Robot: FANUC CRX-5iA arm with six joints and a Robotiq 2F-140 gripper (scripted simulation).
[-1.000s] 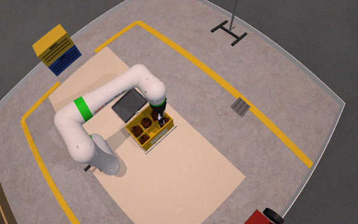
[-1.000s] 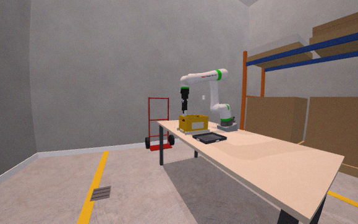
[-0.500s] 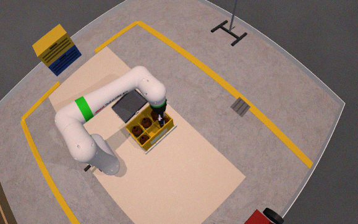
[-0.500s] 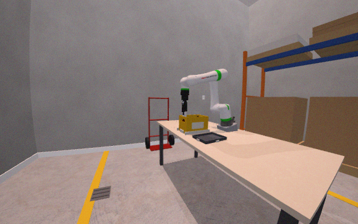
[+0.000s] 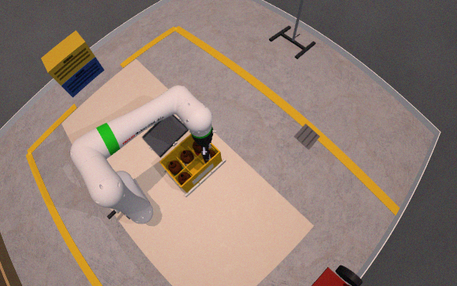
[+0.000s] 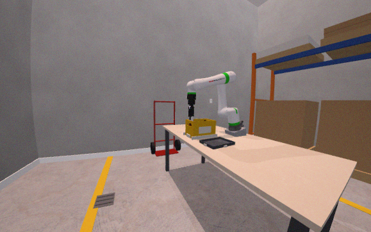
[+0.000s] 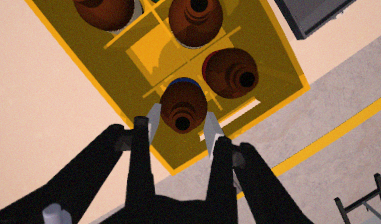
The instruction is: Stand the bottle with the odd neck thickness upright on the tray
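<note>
We have the tool (image 7: 182, 129) partly open, straddling 1 brown bottle (image 7: 183, 104) in the yellow crate (image 7: 286, 75), gripping nothing. The dark tray (image 5: 164, 135) sits beside the crate on the counter (image 5: 219, 221).

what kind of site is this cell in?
Likely a warehouse or stockroom: a pallet rack loaded with big cardboard boxes, a red hand truck against the wall, and yellow floor lines marking the zone.
</note>
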